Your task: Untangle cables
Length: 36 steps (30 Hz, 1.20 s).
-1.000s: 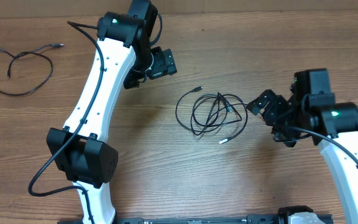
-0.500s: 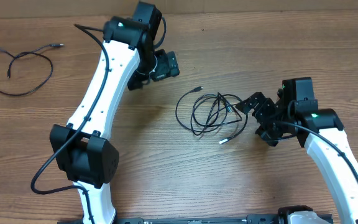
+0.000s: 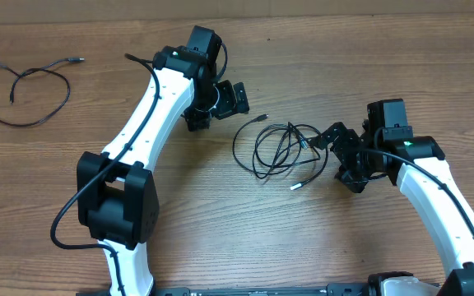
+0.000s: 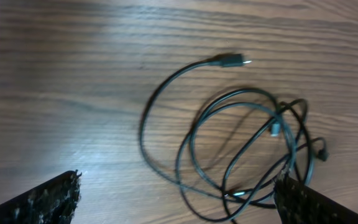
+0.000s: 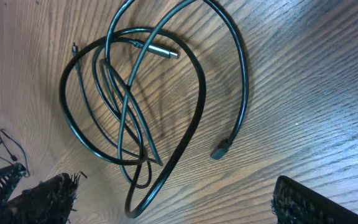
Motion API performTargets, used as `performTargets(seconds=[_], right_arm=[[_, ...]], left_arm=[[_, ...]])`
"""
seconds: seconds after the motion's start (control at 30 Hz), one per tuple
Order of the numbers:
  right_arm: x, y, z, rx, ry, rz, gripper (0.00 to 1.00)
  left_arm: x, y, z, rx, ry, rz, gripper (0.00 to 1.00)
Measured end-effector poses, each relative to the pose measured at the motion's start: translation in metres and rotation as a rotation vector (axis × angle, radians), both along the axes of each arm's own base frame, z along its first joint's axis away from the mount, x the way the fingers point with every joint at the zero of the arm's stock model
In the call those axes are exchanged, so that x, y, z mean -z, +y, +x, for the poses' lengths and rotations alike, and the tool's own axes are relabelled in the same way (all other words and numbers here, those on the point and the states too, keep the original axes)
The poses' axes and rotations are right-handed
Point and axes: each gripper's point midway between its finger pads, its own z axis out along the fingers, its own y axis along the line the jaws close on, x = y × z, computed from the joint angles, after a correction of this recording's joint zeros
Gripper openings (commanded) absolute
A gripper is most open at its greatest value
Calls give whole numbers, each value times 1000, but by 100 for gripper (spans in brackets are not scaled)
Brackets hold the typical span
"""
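Both my grippers are spread wide and hold nothing. My left gripper [image 3: 218,111] hangs at about 10 o'clock from the cables [image 3: 282,152], near them but apart. My right gripper [image 3: 342,158] sits at their 3 o'clock, just beside the outer loop.

The cables lie on the table [image 3: 220,222], a little toward 3 o'clock from its middle. They are thin black loops crossing over one another in a loose bunch. One plug [image 3: 261,118] sticks out at the bunch's 11 o'clock, and a silvery tip [image 3: 296,186] lies at its 5 o'clock. Seen from my right wrist, a metal plug [image 5: 163,52] rests inside the loops.

From my left wrist, my fingers [image 4: 48,199] frame the low corners, and the bunch fills the 3 o'clock half between them.

A third cable [image 3: 23,86] lies alone at the table's 10 o'clock edge, in an open loop, well apart from the others.
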Motion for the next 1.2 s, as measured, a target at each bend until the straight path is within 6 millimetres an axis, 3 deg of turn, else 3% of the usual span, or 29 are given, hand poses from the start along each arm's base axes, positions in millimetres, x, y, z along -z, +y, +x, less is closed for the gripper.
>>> performTargets(seconds=[0.23, 0.4, 0.63, 0.93, 1.2], right_arm=[[1, 0, 0, 0, 3, -1, 100], [1, 0, 1, 1, 1, -1, 100], [4, -5, -3, 9, 19, -27, 100], [3, 0, -8, 25, 51, 9, 100], [5, 14, -12, 159, 139, 48, 85]], left_arm=[[2, -36, 1, 70, -60, -58, 100], [10, -51, -7, 106, -62, -69, 98], [19, -51, -11, 71, -34, -71, 89], [29, -48, -18, 2, 23, -66, 90], [29, -49, -20, -15, 37, -76, 87]])
